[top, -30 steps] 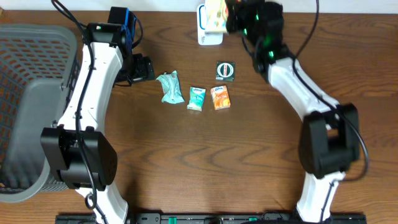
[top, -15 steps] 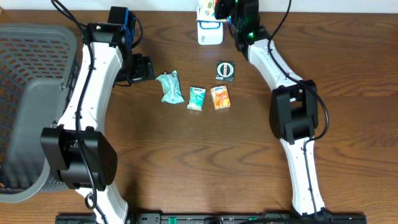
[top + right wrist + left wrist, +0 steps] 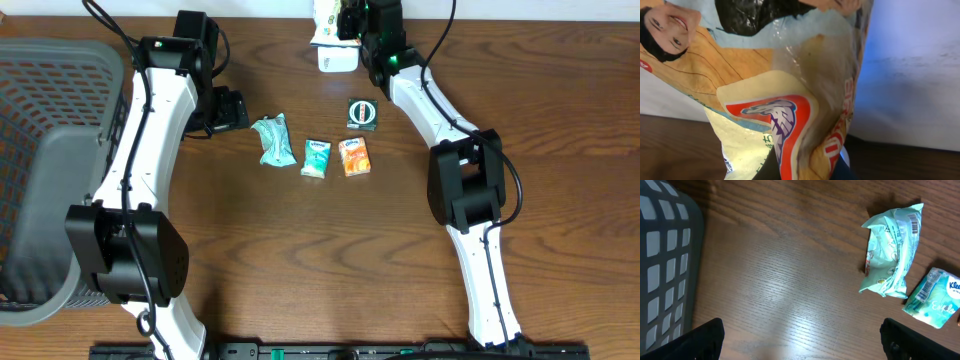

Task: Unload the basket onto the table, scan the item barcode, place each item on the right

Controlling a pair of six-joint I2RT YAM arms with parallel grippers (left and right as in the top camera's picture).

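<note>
- Step in hand, as judged: present the bag [image 3: 325, 14] to the scanner [image 3: 338, 58] so that its barcode can be read.
- Bag position: above the scanner and overlapping its far edge in the overhead view. Whether it touches the scanner cannot be told.
- Barcode position: not identifiable in any view. The right wrist view shows only the printed face of the bag [image 3: 785, 100], creased and glossy.
- Procedure: turn the barcode panel square to the scanner window. Hold the film flat, since creases and glare can block a read.
- Procedure: hold the bag just above the scanner without pressing on it. The scanner looks light and could slide on the desk [image 3: 300, 270].
- Procedure: if no read follows, rotate the bag at the wrist and do not regrip. The bag is soft and could slip.
- Right tool [image 3: 347, 18]: pressed together and pinching the bag directly over the scanner. Its fingers are hidden behind the bag in the wrist view.
- Left tool [image 3: 802, 345]: spread fully and holding nothing. It hangs over bare desk well left of the scanner.
- Pouch [image 3: 892, 250]: just right of the left tool, between it and the scanner, and untouched.
</note>
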